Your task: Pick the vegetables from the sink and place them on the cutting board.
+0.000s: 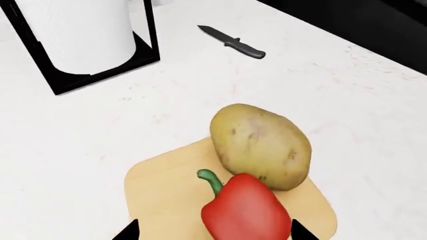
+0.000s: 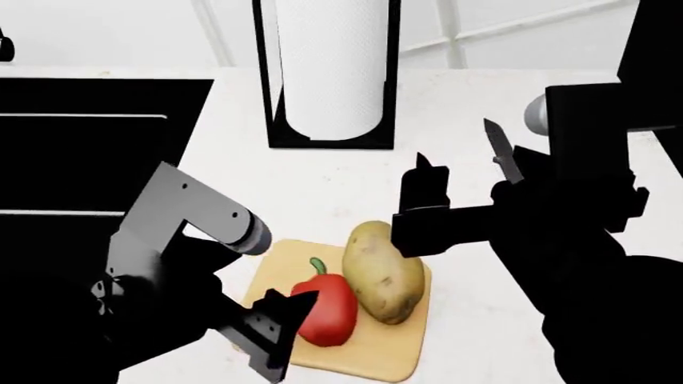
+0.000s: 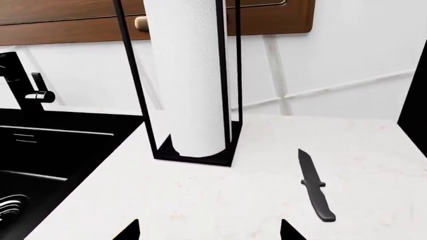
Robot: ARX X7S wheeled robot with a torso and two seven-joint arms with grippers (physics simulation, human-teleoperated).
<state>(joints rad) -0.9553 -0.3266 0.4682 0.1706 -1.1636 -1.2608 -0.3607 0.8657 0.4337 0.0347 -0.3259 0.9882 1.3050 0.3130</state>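
Fingertips of my left claw stand wide apart, one on each side of the red pepper, and from my left wrist view I cannot tell whether either tip touches its skin; in the head view one finger lies right against the pepper's near side. That pepper rests on the cutting board with its green stem pointing away from the claw, and the potato lies just behind it, touching it and overhanging the board's far edge a little. Both vegetables are thus on the board, which sits on the white counter beside the black sink. My right claw hangs open above bare counter, gripping nothing, its two tips well apart. Ahead of it stand the paper towel roll in its black wire holder and a dark knife lying flat on the counter. The sink's drain shows at the edge of my right wrist view.
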